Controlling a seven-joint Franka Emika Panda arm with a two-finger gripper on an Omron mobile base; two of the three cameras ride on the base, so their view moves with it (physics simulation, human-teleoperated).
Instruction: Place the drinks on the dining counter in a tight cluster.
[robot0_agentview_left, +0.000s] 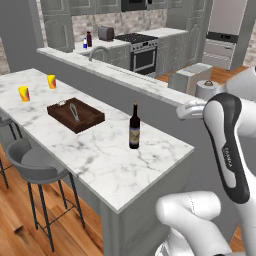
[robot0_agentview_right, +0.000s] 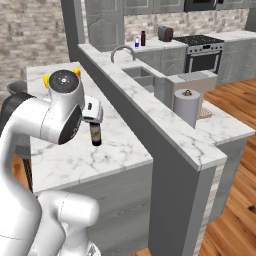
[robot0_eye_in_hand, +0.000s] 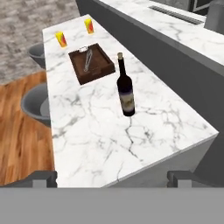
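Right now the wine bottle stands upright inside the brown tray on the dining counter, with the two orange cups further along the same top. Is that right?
Not quite. The wine bottle stands upright on the bare marble of the dining counter, apart from the brown tray, not inside it; the hand view shows the gap plainly. The two orange cups do sit further along the same top.

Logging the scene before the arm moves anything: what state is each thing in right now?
wine bottle: upright on the dining counter, alone.
gripper: open, empty.
maroon bottle: upright on the far worktop.
water bottle: upright beside it.
tray: flat on the counter.
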